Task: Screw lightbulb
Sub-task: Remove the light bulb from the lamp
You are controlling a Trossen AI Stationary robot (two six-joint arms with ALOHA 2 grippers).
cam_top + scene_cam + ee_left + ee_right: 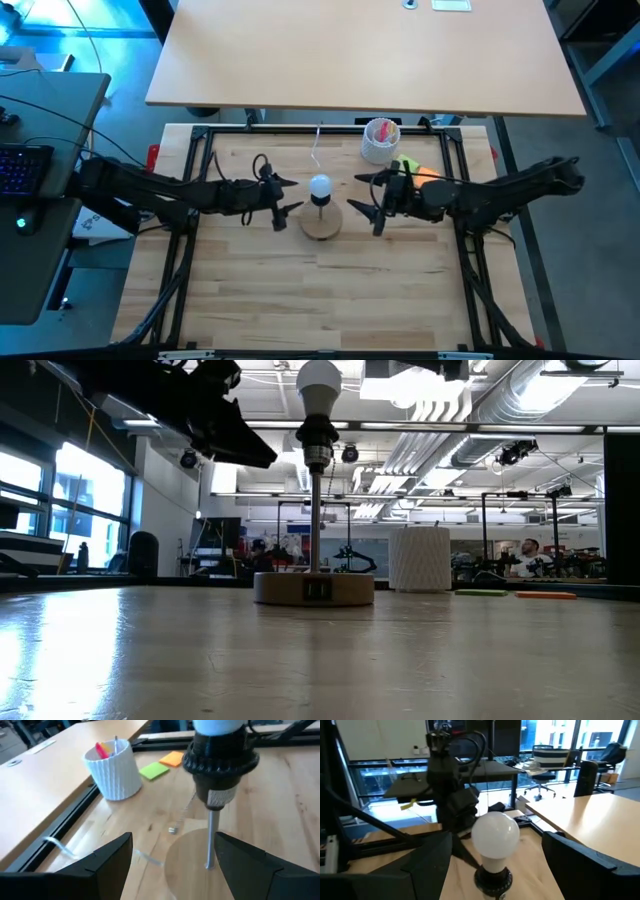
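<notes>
The bulb (320,185) sat in the socket (220,765) on its stand (321,222). The left gripper (286,195) and right gripper (366,196) flanked it, jaws spread, grasping nothing.

The dark left arm's two-finger gripper (288,196) is reaching inward from the left, fingers spread apart; the dark right arm's two-finger gripper (366,200) is facing it, fingers likewise parted.
</notes>
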